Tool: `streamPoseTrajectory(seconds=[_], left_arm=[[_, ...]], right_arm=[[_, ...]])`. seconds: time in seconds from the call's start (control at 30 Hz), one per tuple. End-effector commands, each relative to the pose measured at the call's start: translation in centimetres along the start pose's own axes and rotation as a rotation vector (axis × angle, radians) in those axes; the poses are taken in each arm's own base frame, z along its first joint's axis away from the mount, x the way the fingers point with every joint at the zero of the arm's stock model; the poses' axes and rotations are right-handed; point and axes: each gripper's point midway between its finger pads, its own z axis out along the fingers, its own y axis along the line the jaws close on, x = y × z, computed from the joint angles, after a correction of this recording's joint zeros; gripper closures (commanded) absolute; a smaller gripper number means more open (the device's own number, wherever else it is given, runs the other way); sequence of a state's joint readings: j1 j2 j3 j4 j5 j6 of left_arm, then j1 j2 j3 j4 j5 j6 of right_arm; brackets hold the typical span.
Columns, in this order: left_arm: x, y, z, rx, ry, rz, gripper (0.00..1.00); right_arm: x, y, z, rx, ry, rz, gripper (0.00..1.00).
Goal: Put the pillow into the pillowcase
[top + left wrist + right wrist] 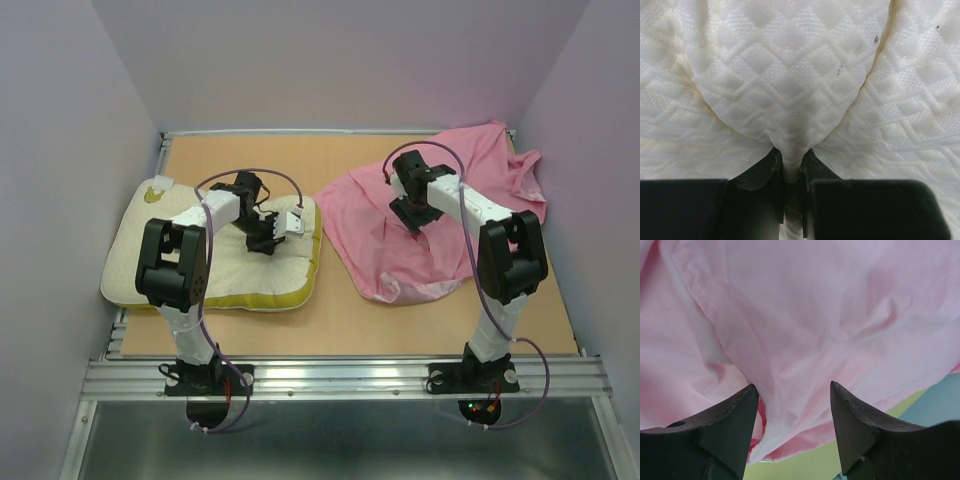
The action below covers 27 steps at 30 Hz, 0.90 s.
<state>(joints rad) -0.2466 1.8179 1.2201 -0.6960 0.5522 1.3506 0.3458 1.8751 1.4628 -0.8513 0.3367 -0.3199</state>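
The cream-white dimpled pillow (135, 255) lies flat on the left of the table, its yellow band (272, 300) along the near edge. My left gripper (262, 238) presses down on its right half. In the left wrist view my left gripper (791, 162) is shut on a pinched fold of the pillow (785, 75). The pink pillowcase (480, 170) lies crumpled on the right. My right gripper (410, 222) sits on its middle. In the right wrist view my right gripper (792, 390) is open, its jaws straddling the pillowcase (815, 315) near a hem.
The orange-brown table (250, 155) is boxed in by lavender walls on the left, back and right. A metal rail (340, 375) runs along the near edge by the arm bases. The pillowcase's far corner reaches the back right corner.
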Motion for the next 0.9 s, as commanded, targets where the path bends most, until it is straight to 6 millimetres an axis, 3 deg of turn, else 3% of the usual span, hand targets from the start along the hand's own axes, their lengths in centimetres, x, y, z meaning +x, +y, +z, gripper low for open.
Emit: streamPoseTrajectory(seconds=[0.0,0.37,0.67,0.87], left_arm=[[2.8,-1.7,2.3,0.078,0.078,-0.046,1.0],[3.0,-1.7,2.4,0.081,0.083,-0.057,1.0],[3.2,-2.2,2.8,0.088,0.077,-0.07,1.0],[3.3,-2.1,2.8,0.084,0.08,-0.067,1.0]], right_arm=[[-0.5,0.3,0.7,-0.013,-0.018,-0.012,0.36],[-0.6,2.6,2.9,-0.108,0.011,-0.029,0.36],[-4.0,1.0,3.1,-0.042,-0.058,0.026,0.43],[-5.0,-0.2,2.1,-0.01,-0.087,0.039,0.44]])
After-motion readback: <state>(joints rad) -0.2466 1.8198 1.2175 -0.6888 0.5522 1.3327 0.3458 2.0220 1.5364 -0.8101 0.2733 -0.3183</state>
